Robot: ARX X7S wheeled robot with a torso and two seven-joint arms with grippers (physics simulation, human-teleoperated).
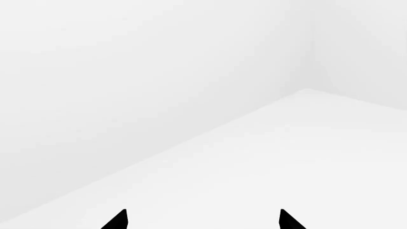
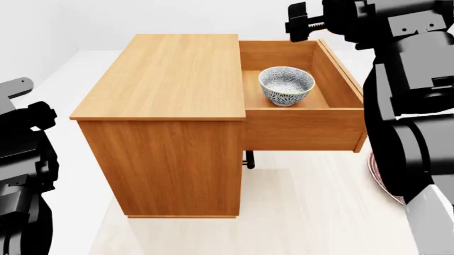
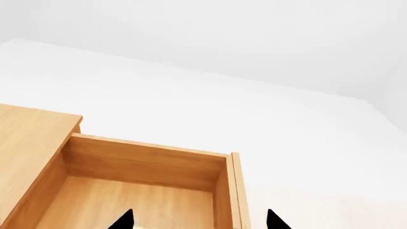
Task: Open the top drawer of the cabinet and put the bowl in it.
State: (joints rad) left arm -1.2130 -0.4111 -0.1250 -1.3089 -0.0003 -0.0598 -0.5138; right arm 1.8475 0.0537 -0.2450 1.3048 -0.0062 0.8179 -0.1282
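Right gripper (image 3: pixel 198 220) raised above the far end of the top drawer (image 2: pixel 341 85), fingertips spread apart with nothing between them, only the two dark tips visible at the edge of the right wrist view. Left gripper (image 1: pixel 202 220) likewise parted and empty, pointed at a bare white floor and wall, well away from the cabinet (image 2: pixel 170 117). Top drawer pulled fully out to the side of the cabinet in the head view, its shallow wooden box open to the camera. Bowl (image 2: pixel 286 85) seated upright inside that drawer, near the middle of its floor, blue-speckled pattern visible inside and out, clear of the drawer walls. Cabinet standing on a pale floor, wood-grain top bare. Dark handle of a lower drawer (image 2: pixel 249 159) just visible beneath the open drawer's underside. Red-ringed edge of a plate (image 2: pixel 379 178) peeking out behind the right arm, mostly hidden. Left arm parked low at the side of the head view.
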